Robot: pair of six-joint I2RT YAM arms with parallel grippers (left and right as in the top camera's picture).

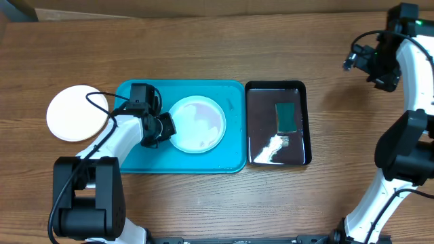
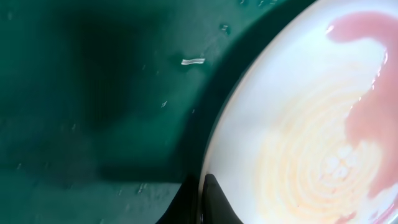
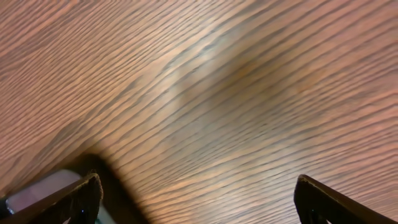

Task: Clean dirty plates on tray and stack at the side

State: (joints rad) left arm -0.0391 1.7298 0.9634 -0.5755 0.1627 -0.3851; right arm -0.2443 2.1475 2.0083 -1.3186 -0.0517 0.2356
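While the left gripper sits low over the tray, we see its dark fingertips in the left wrist view drawn narrow on either side of the rim of the pale plate, and we take them to be pinching that rim. This plate lies flat on the tray, right of its middle, with bare turquoise all around it. Close up, its glossy face shows a pinkish patch and faint yellowish rings, and a small white scrap lies on the tray floor well apart from the rim. A second plate, the white plate, rests on the wooden table just beside the tray's left end, off the tray. On the tray's right, almost touching it, stands a glossy black bin; a teal rectangle shows inside it, and we cannot tell whether that is an object or a reflection. The right gripper hangs over the far right corner of the table, well apart from the tray and bin. From its wrist camera we see its fingers spread wide with wood grain and a corner of the black bin between them. At this size we can read no writing on any of these things.
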